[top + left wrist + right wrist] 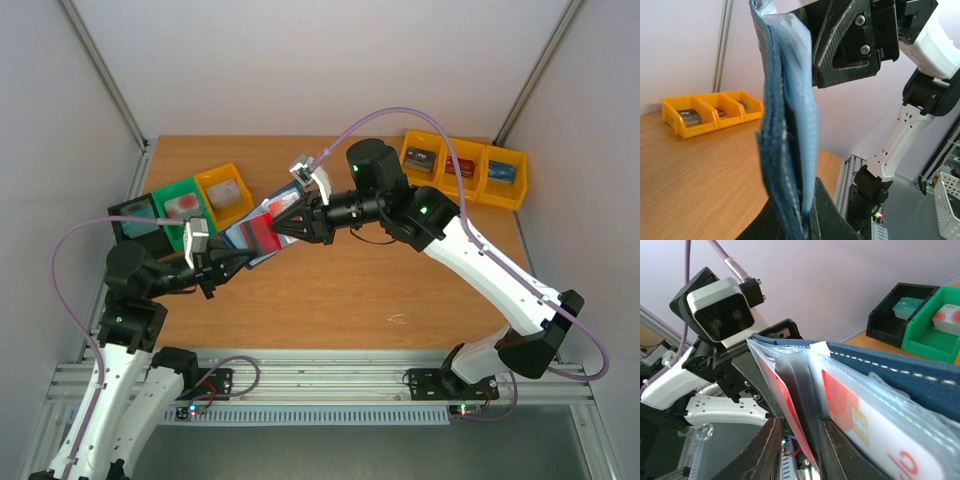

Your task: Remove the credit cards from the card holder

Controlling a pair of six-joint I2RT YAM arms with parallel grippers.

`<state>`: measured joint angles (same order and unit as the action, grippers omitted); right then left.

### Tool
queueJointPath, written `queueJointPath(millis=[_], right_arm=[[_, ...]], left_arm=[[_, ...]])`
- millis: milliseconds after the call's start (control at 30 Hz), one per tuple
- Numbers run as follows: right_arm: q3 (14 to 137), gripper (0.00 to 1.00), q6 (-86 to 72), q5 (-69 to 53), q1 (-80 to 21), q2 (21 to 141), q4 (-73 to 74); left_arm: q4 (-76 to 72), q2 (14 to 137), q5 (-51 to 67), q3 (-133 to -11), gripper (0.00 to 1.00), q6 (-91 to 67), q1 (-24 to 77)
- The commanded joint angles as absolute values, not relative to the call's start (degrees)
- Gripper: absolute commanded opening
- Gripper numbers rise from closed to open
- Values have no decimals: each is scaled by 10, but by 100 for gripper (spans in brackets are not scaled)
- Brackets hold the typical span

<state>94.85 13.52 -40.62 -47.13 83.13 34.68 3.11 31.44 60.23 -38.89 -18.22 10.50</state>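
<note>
The navy card holder (243,240) hangs in the air between both arms. My left gripper (213,262) is shut on its lower edge; in the left wrist view the holder (785,125) stands edge-on, rising from my fingers (827,212). My right gripper (280,224) reaches in from the right. In the right wrist view its jaws stand narrow around a red card (790,402) and a clear sleeve flap, at the open holder (900,370). A second red-marked card with a chip (845,400) lies in a clear pocket. The red card also shows from above (262,232).
Black (135,222), green (180,205) and yellow (225,192) bins stand at the back left, each with items. A row of yellow bins (465,168) holding card stacks stands at the back right, also in the left wrist view (710,112). The wooden table (330,300) lies below.
</note>
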Motion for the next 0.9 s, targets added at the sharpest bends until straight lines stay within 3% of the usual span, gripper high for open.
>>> queueJointPath(millis=[0, 67, 267, 500, 533, 600, 633, 767, 867], right_arm=[[940, 22, 117, -425, -469, 841, 322], [945, 21, 125, -438, -477, 848, 325], [947, 2, 130, -473, -482, 849, 315], [948, 1, 148, -483, -482, 841, 327], [948, 1, 150, -482, -482, 839, 330], [948, 1, 157, -477, -482, 834, 337], [948, 1, 161, -474, -482, 832, 342], [948, 1, 173, -464, -477, 825, 364], [948, 1, 182, -454, -470, 818, 381]], left_arm=[[-34, 309, 652, -402, 0, -177, 107], [-35, 310, 648, -402, 0, -178, 107], [-33, 308, 650, -402, 0, -182, 107], [-30, 309, 649, -401, 1, -185, 107], [-31, 309, 649, -401, 6, -186, 107], [-34, 310, 648, -401, 26, -193, 107], [-37, 310, 648, -401, 28, -197, 107], [-51, 310, 648, -402, 12, -215, 107], [-50, 310, 648, -402, 16, -219, 107]])
